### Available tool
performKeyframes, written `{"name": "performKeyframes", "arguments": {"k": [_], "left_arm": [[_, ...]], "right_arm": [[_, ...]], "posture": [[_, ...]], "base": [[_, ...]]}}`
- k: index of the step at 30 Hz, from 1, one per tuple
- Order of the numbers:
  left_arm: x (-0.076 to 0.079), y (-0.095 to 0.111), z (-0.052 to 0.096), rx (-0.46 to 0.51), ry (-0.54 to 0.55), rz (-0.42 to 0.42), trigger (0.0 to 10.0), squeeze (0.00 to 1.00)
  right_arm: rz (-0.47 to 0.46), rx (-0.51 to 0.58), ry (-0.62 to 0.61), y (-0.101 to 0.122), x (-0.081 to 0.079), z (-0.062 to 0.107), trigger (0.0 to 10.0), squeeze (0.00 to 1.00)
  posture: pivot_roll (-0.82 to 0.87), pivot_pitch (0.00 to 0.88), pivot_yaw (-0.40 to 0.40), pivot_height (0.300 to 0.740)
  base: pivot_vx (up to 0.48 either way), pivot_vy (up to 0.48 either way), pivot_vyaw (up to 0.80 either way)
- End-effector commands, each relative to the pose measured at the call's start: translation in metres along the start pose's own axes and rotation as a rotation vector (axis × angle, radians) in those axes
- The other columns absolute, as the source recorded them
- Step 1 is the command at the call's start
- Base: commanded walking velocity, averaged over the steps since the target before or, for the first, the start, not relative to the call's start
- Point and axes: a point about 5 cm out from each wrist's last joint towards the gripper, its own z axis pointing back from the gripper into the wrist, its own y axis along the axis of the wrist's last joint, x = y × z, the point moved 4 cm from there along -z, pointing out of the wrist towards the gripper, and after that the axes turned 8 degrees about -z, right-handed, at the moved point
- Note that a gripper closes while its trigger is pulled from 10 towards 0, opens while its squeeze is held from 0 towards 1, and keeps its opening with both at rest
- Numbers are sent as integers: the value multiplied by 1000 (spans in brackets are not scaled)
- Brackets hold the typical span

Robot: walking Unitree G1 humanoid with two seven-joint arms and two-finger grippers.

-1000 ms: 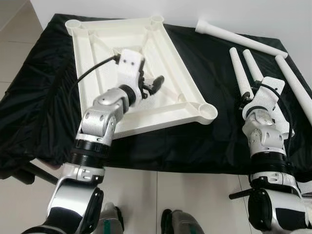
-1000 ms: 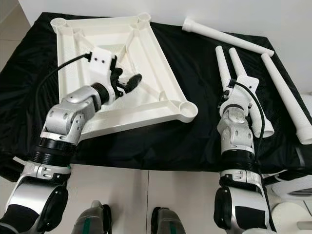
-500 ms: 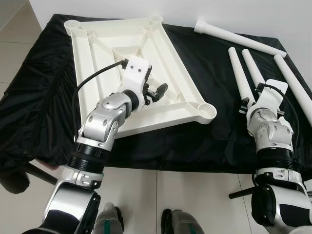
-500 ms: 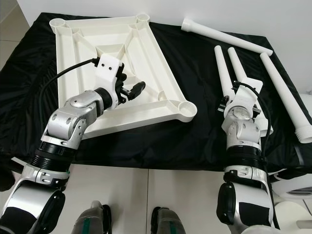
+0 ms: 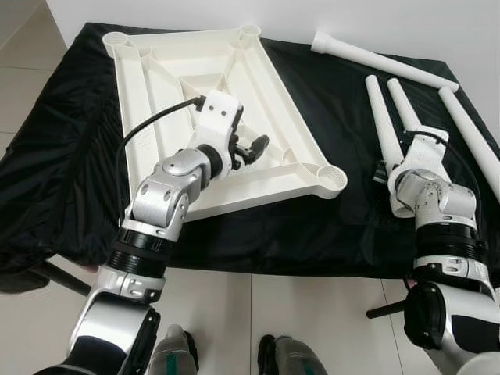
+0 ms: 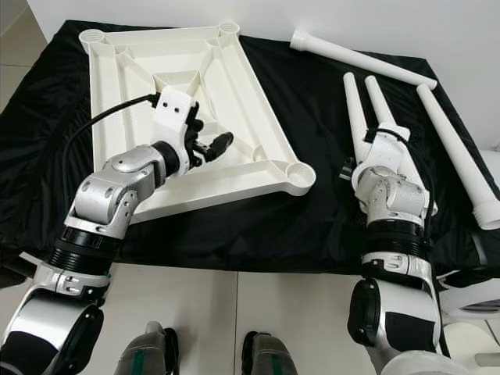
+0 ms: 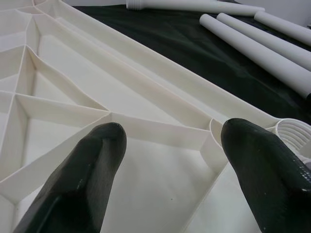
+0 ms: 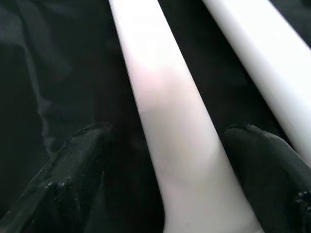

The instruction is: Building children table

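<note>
You've got a black cloth [image 5: 328, 226] covering the work surface, everything lies on it. Landmark is the white tabletop [image 5: 156, 70], upside down, ribs up, on the robot's left part of the cloth, with a round leg socket [image 5: 332, 179] at its near right corner.

Four white legs lie to the right of the tabletop, all apart from it: one long leg [image 5: 383, 61] across the far edge of the cloth, a pair of legs [image 5: 387, 117] side by side, and another leg [image 5: 469, 129] further right.

Left gripper [image 7: 170, 165] sits over the tabletop's ribbed underside, near the middle and pointing forward and to the right. Its fingers [image 7: 77, 184] are spread, nothing between them.

Right gripper [image 8: 165, 160] is down at the thick near end of the nearest leg [image 8: 160, 111] of the pair. Fingers are spread, one either side of that leg, not clamped. You can't tell from the wrist view whether they touch the cloth.
</note>
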Motion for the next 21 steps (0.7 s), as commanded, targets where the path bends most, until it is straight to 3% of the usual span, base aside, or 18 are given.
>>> {"name": "performKeyframes", "arguments": {"k": [1, 10, 18, 19, 21], "left_arm": [[9, 5, -1, 12, -57, -9, 10000, 0], [7, 8, -1, 20, -52, -2, 10000, 0], [8, 10, 0, 24, -51, 1, 10000, 0], [8, 10, -1, 26, -52, 1, 10000, 0], [8, 11, -1, 27, -53, 2, 10000, 0]], "right_arm": [[-13, -64, -18, -9, 7, -3, 10000, 0], [-33, -169, -24, -29, 15, -7, 10000, 0], [0, -237, 17, -43, 12, -7, 10000, 0], [12, -249, 24, -46, 11, -6, 6784, 0], [19, -258, 27, -47, 10, -6, 6784, 0]], "posture": [[7, 109, -60, 740], [5, 111, -58, 740], [2, 102, -57, 740], [1, 102, -57, 740], [1, 102, -57, 740]], "base": [[0, 0, 0], [0, 0, 0], [0, 0, 0], [0, 0, 0], [0, 0, 0]]}}
